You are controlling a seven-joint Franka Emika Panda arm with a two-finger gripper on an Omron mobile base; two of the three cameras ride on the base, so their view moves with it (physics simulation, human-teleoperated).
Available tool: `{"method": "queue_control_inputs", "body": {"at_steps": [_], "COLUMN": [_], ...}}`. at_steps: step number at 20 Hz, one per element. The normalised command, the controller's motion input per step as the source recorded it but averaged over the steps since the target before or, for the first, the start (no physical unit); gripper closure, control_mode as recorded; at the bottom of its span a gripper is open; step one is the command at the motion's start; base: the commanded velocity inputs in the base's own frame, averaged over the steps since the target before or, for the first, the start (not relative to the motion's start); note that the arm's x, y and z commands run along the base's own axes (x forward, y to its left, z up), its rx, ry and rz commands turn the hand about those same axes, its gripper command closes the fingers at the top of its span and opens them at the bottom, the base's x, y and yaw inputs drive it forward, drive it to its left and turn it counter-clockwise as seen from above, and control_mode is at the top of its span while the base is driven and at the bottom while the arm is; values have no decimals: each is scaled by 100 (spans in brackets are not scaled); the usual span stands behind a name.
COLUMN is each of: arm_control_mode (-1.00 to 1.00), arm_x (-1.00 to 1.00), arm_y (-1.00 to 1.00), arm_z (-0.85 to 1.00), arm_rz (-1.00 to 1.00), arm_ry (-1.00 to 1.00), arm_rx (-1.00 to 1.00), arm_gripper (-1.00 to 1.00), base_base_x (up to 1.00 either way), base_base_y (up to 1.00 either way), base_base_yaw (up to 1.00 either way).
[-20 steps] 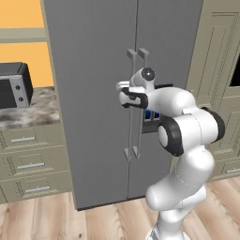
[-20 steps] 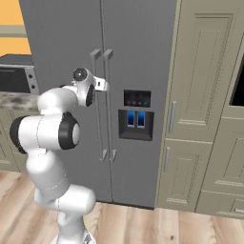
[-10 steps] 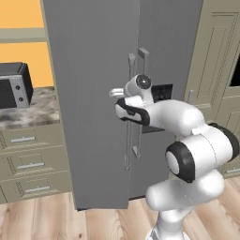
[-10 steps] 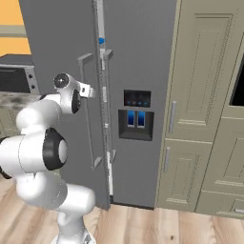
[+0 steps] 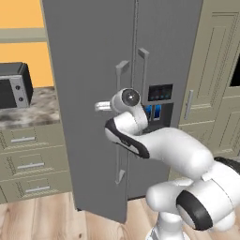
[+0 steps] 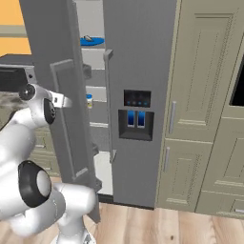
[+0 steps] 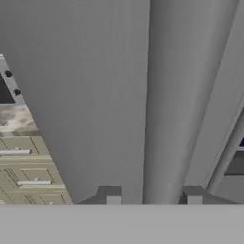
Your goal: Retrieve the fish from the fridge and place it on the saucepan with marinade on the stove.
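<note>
Hand (image 7: 153, 200) sits at the long bar handle (image 7: 167, 119) of the fridge's (image 6: 138, 57) left door. One fingertip (image 7: 113, 200) shows on each side of the bar. I can't tell whether they're clamped on it or just loosely around it. From the right base view the hand (image 6: 62, 100) is level with the upper half of that handle (image 6: 64, 143).

The left door is swung partly open and the right door is closed, with the blue-lit dispenser panel (image 6: 136, 119) on it. Through the gap there are white shelves: a blue plate (image 6: 93, 42) on an upper one with a small dark thing on it, too small to name. A small jar (image 6: 89, 101) stands lower down.

In the left base view the hand (image 5: 101, 107) is just beside the door handle (image 5: 123, 75), with the arm stretched across the fridge (image 5: 84, 70) front.

To the left of the fridge there's a marbled worktop (image 5: 33, 112) carrying a dark microwave (image 5: 14, 89), with beige drawers (image 5: 28, 164) under it. Tall beige cabinets (image 6: 205, 95) stand to the right of the fridge, on a wood floor (image 6: 157, 226).
</note>
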Motion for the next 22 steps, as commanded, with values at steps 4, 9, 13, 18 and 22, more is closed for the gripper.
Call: {"method": "queue_control_inputs", "body": {"at_steps": [4,9,13,18,22], "arm_control_mode": [-100,-100,-100,-100,-100], "arm_x": [-100,-100,-100,-98,-26], "arm_y": [98,22,-24,-69,-60], "arm_z": [-4,0,10,18,20], "arm_rz": [-6,2,22,33,33], "arm_ry": [0,0,0,0,-1], "arm_rx": [0,0,4,12,13], "arm_gripper": [-100,-100,-100,-100,-100], "base_base_x": [0,0,0,0,0], "base_base_y": [0,0,0,0,0], "base_base_yaw": [0,0,0,0,0]}}
